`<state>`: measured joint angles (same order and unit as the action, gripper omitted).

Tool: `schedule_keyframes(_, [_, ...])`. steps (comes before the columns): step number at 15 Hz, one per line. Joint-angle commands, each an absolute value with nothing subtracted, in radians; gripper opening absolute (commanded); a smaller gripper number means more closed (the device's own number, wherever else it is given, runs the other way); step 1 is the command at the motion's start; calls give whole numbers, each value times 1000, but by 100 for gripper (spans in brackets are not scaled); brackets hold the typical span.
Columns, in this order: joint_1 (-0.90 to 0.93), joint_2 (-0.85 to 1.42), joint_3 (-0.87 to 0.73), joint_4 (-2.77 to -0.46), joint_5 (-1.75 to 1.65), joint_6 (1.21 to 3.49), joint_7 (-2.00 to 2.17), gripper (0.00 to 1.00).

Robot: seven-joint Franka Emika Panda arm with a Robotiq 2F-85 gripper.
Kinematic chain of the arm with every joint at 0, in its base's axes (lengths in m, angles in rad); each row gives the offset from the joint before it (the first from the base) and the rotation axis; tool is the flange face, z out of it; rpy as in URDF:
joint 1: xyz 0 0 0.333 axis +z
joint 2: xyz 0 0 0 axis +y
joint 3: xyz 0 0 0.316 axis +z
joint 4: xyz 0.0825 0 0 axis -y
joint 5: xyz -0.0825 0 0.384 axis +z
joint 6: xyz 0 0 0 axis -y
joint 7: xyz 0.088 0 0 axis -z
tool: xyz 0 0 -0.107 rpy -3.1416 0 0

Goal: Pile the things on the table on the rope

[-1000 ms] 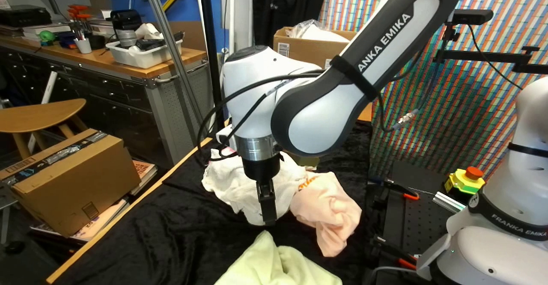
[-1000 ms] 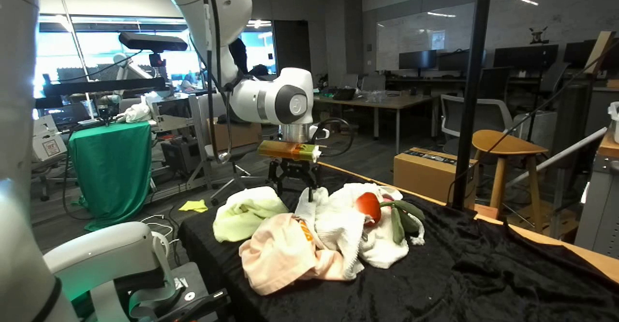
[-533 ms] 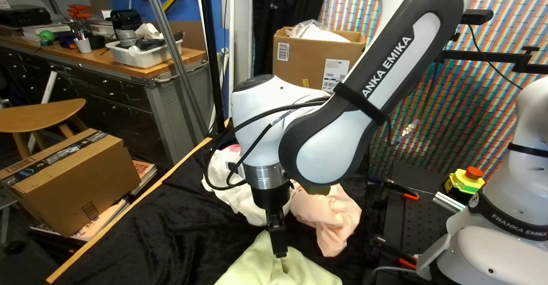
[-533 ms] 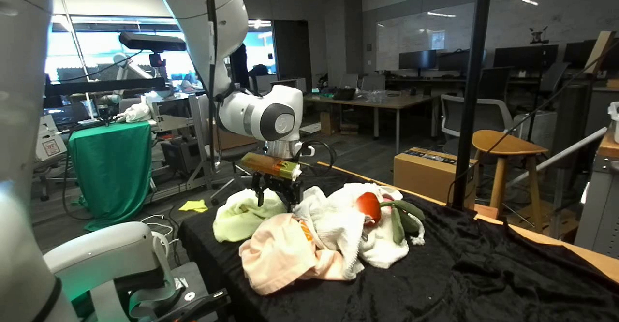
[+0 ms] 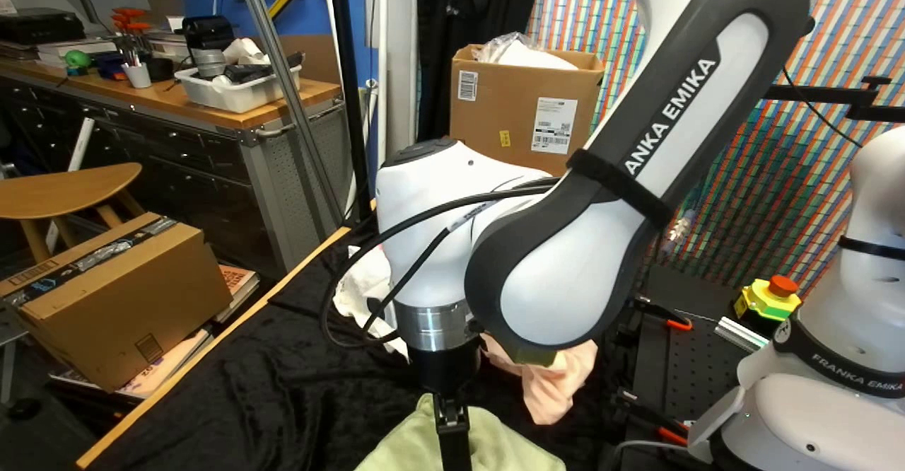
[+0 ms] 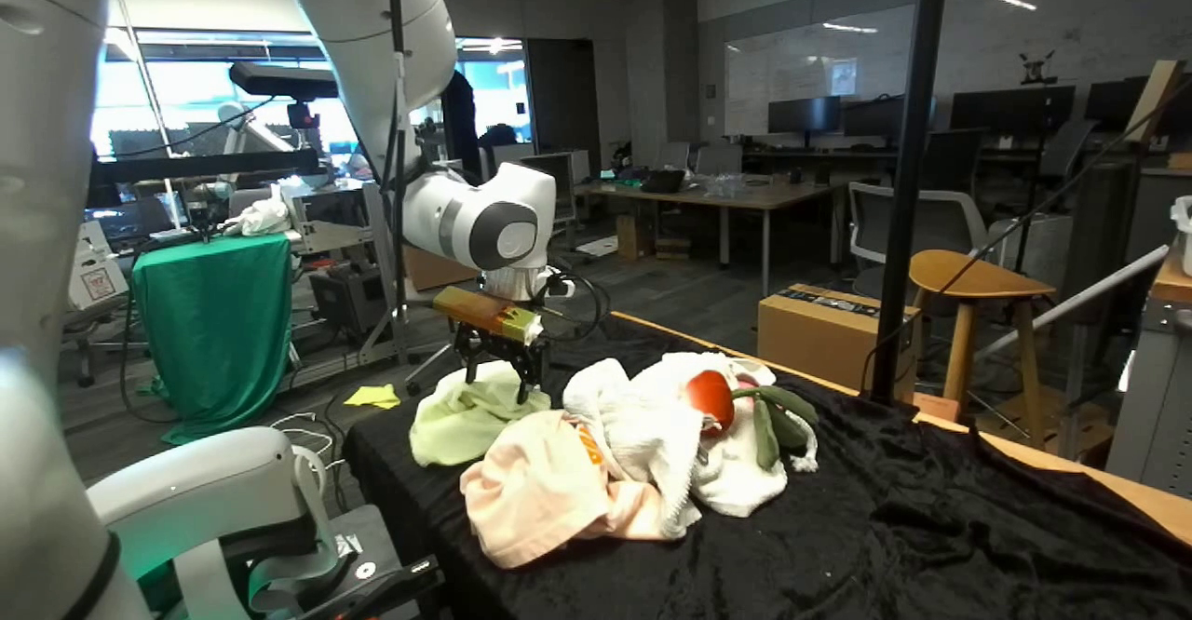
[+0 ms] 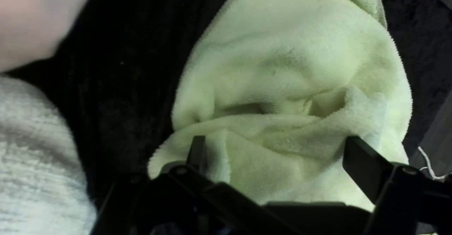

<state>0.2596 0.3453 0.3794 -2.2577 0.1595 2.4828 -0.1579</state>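
A pale yellow-green cloth (image 6: 470, 424) lies crumpled on the black table (image 6: 894, 545). My gripper (image 7: 275, 146) points down over it, its fingers (image 7: 363, 164) wide apart on either side of a fold. Whether the fingertips touch the fabric I cannot tell. Beside it are a peach garment (image 6: 535, 490) and white cloths (image 6: 652, 415), bunched against each other in an exterior view. A red, round soft thing (image 6: 711, 399) with green leaf-like parts (image 6: 768, 432) rests on the white pile. The rope is hidden or out of view.
A wooden strip (image 5: 212, 354) runs along one table edge. A tall black pole (image 6: 908, 182) rises there. My own arm's base (image 5: 834, 414) stands on a black plate across from it. Cardboard boxes (image 5: 120, 301) are off the table, and one stands on its far end.
My gripper has moved away from the white cloth and come down over the yellow-green one, staying open. The cloths lie where they were.
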Motion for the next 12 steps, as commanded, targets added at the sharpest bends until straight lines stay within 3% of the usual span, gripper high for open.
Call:
schedule_keyframes(1, [262,367,402,-2228,227,2465,-154,100])
schedule_keyframes(12, [263,436,402,-2172,252,2383,-158,100])
